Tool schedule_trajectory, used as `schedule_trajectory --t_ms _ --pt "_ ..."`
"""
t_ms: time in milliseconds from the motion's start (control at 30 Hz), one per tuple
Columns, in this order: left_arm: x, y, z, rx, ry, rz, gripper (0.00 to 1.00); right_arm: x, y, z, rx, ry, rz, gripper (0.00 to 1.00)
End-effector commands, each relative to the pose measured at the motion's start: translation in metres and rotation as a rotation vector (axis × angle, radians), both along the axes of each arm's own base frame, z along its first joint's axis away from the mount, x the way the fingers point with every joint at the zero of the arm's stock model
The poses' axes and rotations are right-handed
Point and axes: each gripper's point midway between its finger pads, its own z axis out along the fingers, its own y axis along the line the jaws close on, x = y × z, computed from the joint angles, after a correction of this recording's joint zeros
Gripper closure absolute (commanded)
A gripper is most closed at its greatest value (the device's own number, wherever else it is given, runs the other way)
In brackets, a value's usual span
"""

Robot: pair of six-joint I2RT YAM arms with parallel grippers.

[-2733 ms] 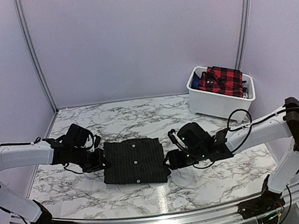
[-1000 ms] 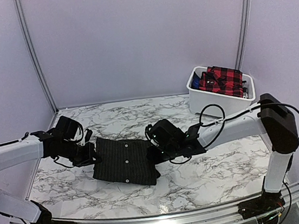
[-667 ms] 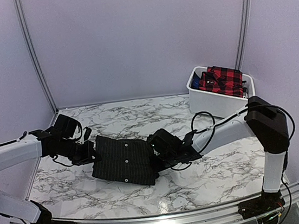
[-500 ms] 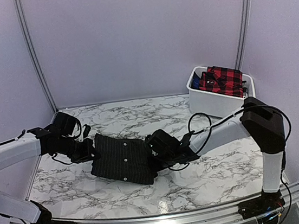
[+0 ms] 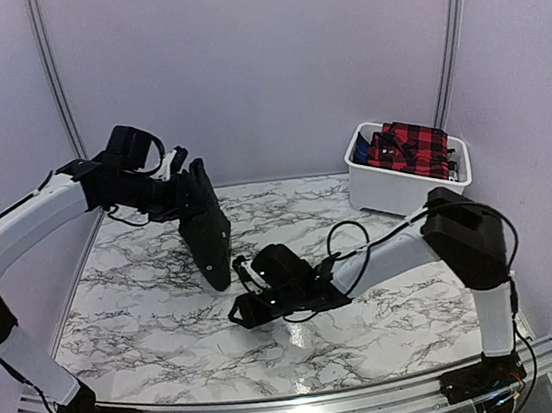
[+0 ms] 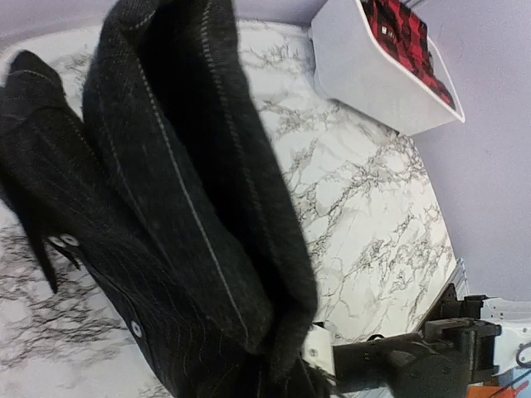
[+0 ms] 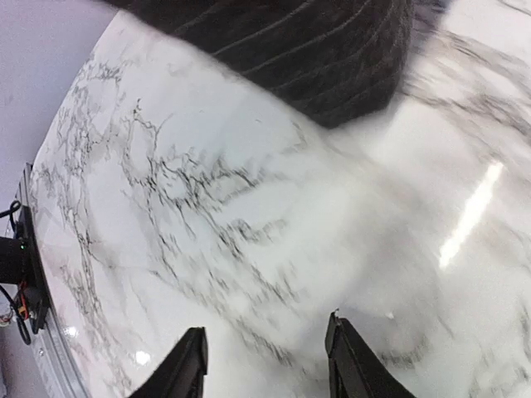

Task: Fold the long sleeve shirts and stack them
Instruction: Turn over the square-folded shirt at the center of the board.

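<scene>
The black pinstriped long sleeve shirt (image 5: 208, 230), folded, hangs in the air from my left gripper (image 5: 186, 185), which is shut on its upper edge and raised above the table's back left. In the left wrist view the shirt (image 6: 166, 207) fills much of the left half and hides the fingers. My right gripper (image 5: 243, 314) is low over the marble table (image 5: 148, 313), just below and in front of the hanging shirt's bottom end. In the right wrist view the gripper (image 7: 265, 352) is open and empty, with the shirt's lower end (image 7: 323, 58) beyond it.
A white bin (image 5: 400, 191) at the back right holds a folded red-and-black plaid shirt (image 5: 410, 147); the bin also shows in the left wrist view (image 6: 365, 79). The right arm (image 5: 382, 249) stretches across the table's middle. Pale walls close in the back and sides.
The shirt lay flat on the table between both grippers. Now the left gripper has lifted it up and back so it hangs, and the right gripper has come off it and is open near the table.
</scene>
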Motion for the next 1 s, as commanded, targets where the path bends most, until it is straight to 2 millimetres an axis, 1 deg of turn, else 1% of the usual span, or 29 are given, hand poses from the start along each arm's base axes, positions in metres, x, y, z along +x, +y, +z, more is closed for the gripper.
schedule_trajectory --t_ms 0,33,67,100,133,167,200,233,267,333,367,433,500,533,600,633,667,700,733,800,833,867,933,967 --pt "-0.004 -0.076 -0.06 0.053 0.154 -0.181 0.92 0.009 -0.065 0.071 0.102 -0.084 -0.105 0.45" --pt "-0.002 -0.101 -0.062 0.055 0.147 -0.212 0.86 0.008 -0.091 0.076 0.094 -0.097 -0.148 0.42" --pt "-0.003 -0.126 -0.068 0.059 0.152 -0.237 0.74 0.007 -0.116 0.082 0.091 -0.104 -0.191 0.4" --pt "-0.004 -0.151 -0.075 0.059 0.158 -0.268 0.58 0.005 -0.14 0.083 0.072 -0.104 -0.234 0.37" --pt "-0.006 -0.177 -0.076 0.05 0.151 -0.293 0.5 0.004 -0.166 0.096 0.076 -0.124 -0.286 0.35" --pt "-0.007 -0.199 -0.082 0.045 0.155 -0.306 0.47 0.0 -0.19 0.092 0.046 -0.126 -0.329 0.33" --pt "-0.012 -0.223 -0.092 0.044 0.162 -0.326 0.41 -0.002 -0.209 0.095 0.024 -0.138 -0.376 0.3" --pt "-0.013 -0.238 -0.091 0.034 0.153 -0.325 0.34 -0.005 -0.228 0.095 -0.005 -0.144 -0.416 0.28" --pt "-0.013 -0.249 -0.089 0.027 0.144 -0.319 0.31 -0.007 -0.242 0.097 -0.016 -0.152 -0.448 0.27" --pt "-0.013 -0.261 -0.082 0.011 0.122 -0.307 0.27 -0.008 -0.26 0.099 -0.018 -0.162 -0.489 0.24" --pt "-0.011 -0.261 -0.078 0.007 0.108 -0.294 0.25 -0.007 -0.264 0.099 -0.022 -0.165 -0.497 0.23" --pt "-0.006 -0.253 -0.069 0.016 0.074 -0.251 0.24 -0.003 -0.267 0.096 -0.047 -0.163 -0.501 0.23" --pt "0.001 -0.235 -0.056 0.03 0.025 -0.192 0.23 0.002 -0.264 0.092 -0.075 -0.166 -0.492 0.22" --pt "0.005 -0.222 -0.049 0.033 0.003 -0.156 0.23 0.005 -0.26 0.091 -0.078 -0.168 -0.485 0.22" --pt "0.013 -0.189 -0.041 0.037 -0.022 -0.069 0.23 0.013 -0.251 0.087 -0.083 -0.163 -0.47 0.22" --pt "0.018 -0.169 -0.042 0.048 -0.026 -0.023 0.23 0.018 -0.246 0.084 -0.08 -0.153 -0.46 0.22" --pt "0.019 -0.146 -0.056 0.073 -0.003 0.012 0.23 0.022 -0.242 0.079 -0.073 -0.136 -0.449 0.23" --pt "0.022 -0.127 -0.06 0.075 0.006 0.04 0.23 0.026 -0.237 0.075 -0.059 -0.118 -0.435 0.25" --pt "0.024 -0.108 -0.07 0.082 0.019 0.064 0.23 0.03 -0.231 0.072 -0.035 -0.106 -0.419 0.26" --pt "0.024 -0.077 -0.085 0.103 0.025 0.073 0.24 0.037 -0.22 0.066 -0.023 -0.089 -0.394 0.29" --pt "0.022 -0.066 -0.093 0.107 0.029 0.061 0.24 0.04 -0.217 0.061 -0.034 -0.082 -0.388 0.3" --pt "0.02 -0.06 -0.1 0.098 0.036 0.033 0.23 0.044 -0.214 0.058 -0.041 -0.079 -0.388 0.31" --pt "0.017 -0.049 -0.113 0.081 0.051 -0.015 0.22 0.044 -0.205 0.048 -0.04 -0.048 -0.358 0.35" --pt "0.014 -0.048 -0.118 0.069 0.05 -0.045 0.22 0.044 -0.204 0.044 -0.042 -0.041 -0.355 0.37"
